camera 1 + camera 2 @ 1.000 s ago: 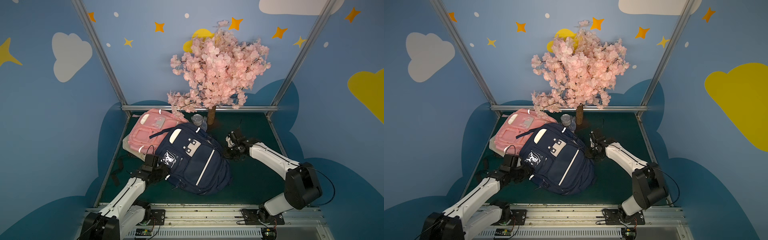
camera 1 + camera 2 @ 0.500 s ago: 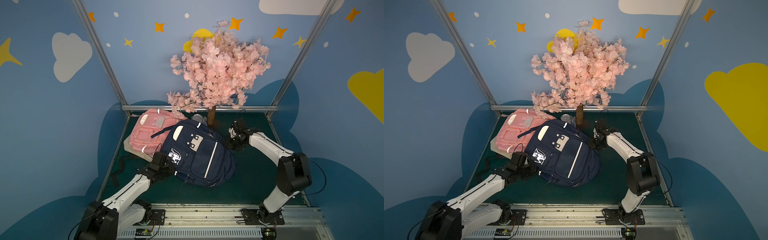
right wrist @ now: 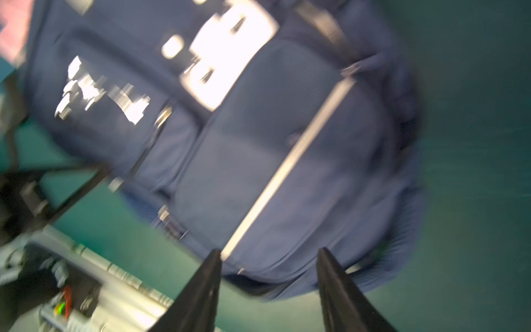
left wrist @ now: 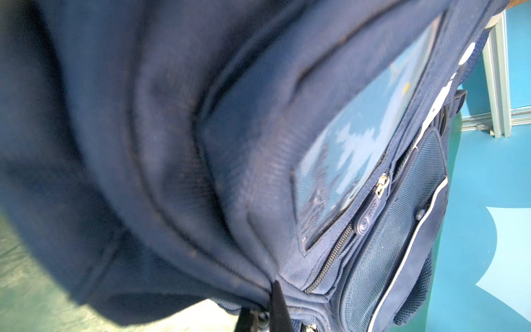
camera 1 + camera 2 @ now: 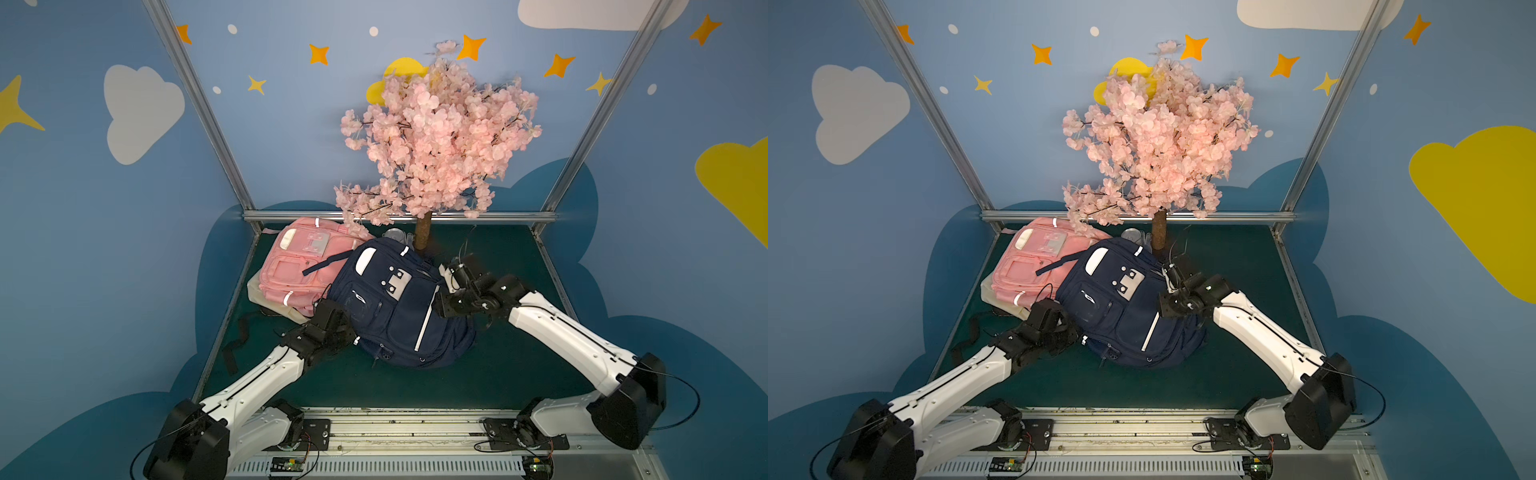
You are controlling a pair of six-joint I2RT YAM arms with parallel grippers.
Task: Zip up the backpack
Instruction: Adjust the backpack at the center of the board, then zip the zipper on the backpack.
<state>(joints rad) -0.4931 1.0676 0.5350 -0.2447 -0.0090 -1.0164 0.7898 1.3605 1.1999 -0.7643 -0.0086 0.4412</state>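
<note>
The navy backpack (image 5: 399,307) (image 5: 1125,307) lies front-up on the green table, its top toward the front right. My left gripper (image 5: 352,328) (image 5: 1079,329) is shut on a fold of its fabric (image 4: 258,276) at the lower left edge; the fingertips (image 4: 277,299) pinch the seam. A rubber zipper pull (image 4: 370,212) rests on a front pocket zip. My right gripper (image 5: 449,277) (image 5: 1168,279) (image 3: 268,258) hovers open over the backpack's (image 3: 258,149) upper right side, with nothing between its fingers.
A pink backpack (image 5: 299,266) lies behind and left, on a cream bag (image 5: 266,299). The blossom tree's trunk (image 5: 423,232) and a clear bottle (image 5: 395,235) stand close behind. A black strap (image 5: 232,345) trails by the left wall.
My left gripper closed on the backpack's lower left edge. My right gripper opened, let go at the right side and lifted. The backpack shifted slightly back and right.
</note>
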